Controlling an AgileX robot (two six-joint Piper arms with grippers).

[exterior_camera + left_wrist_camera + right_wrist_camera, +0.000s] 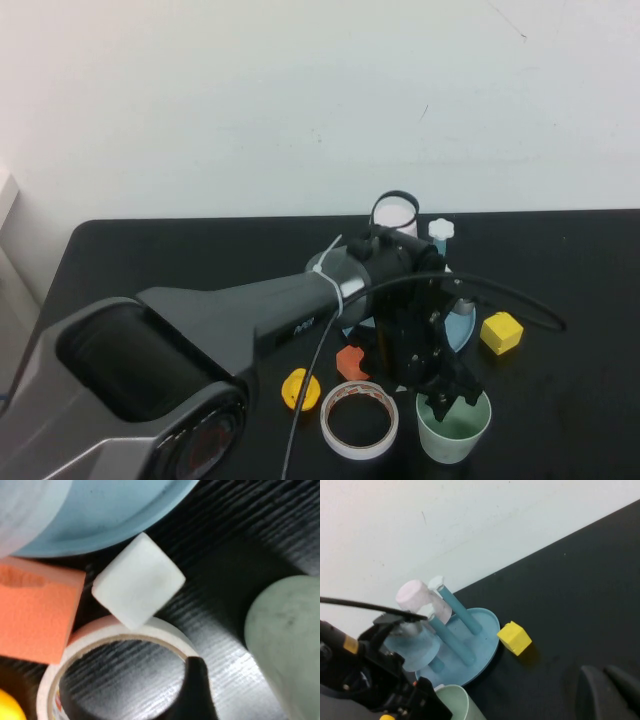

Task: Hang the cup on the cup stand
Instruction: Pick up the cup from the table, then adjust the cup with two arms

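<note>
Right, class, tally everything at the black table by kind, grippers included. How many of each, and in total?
Cups: 3 (green cup, pink cup, blue cup)
Cubes: 2 (yellow cube, white cube)
Tape rolls: 1
Cup stands: 1
Other pieces: 2 (orange piece, yellow disc)
Grippers: 2 (left gripper over the green cup, right gripper away from the stand)
Total: 11

Lab: black table (150, 250), bare white wall (250, 90)

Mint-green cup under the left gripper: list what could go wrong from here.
1. The open left gripper sits at the rim of the pale mint-green plastic cup; a glancing close could tip it.
2. The white tape roll and white foam cube crowd it and may be knocked.
3. The right gripper is parked shut, no help.
</note>
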